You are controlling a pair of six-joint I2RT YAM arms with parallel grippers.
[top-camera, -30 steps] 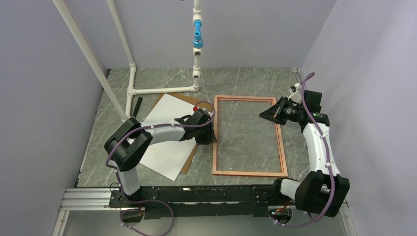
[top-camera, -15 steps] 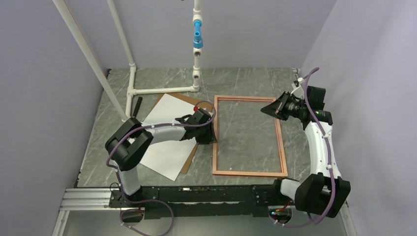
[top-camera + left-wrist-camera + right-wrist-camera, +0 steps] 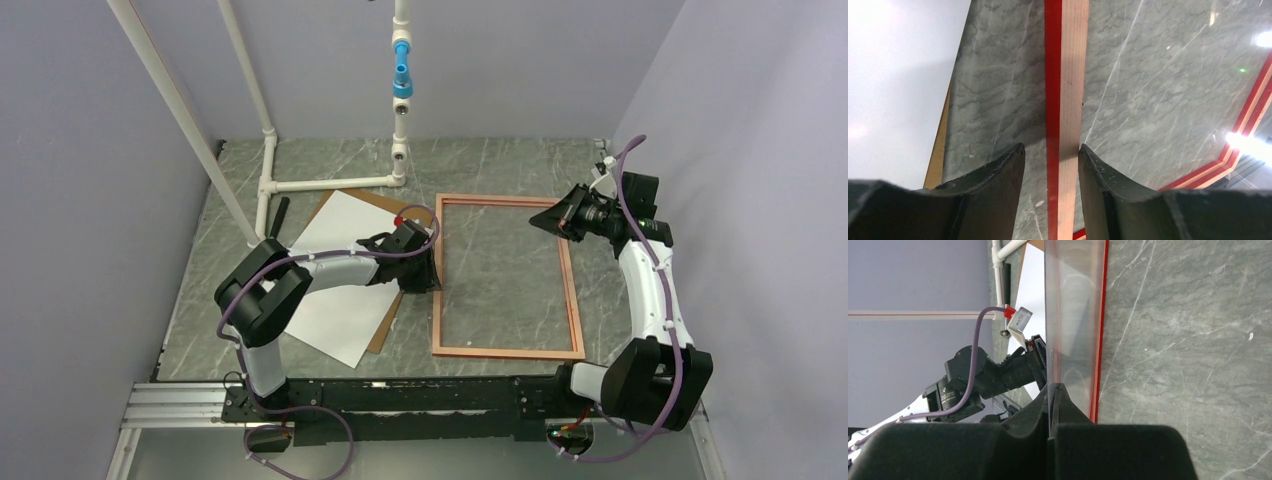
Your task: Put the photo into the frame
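The frame (image 3: 505,351) lies flat mid-table with its pale wood face up. My left gripper (image 3: 432,272) straddles its left rail (image 3: 1068,75). The jaws stand open, the right finger against the wood and a gap at the red side (image 3: 1051,147). My right gripper (image 3: 545,218), over the frame's far right corner, is shut on the edge of a clear pane (image 3: 1073,315), which stands tilted up beside the frame's red edge (image 3: 1100,315). The photo (image 3: 335,270) lies white face up to the left, on the brown backing board (image 3: 385,328).
A white pipe stand (image 3: 330,184) with a blue fitting (image 3: 402,80) rises at the back left, and a slanted pipe (image 3: 180,120) crosses above the left side. A small black object (image 3: 280,212) lies near the pipe foot. Purple walls close in on both sides.
My right gripper has drawn back a little toward the right and far side with the pane. The left arm, the frame and the photo have stayed put.
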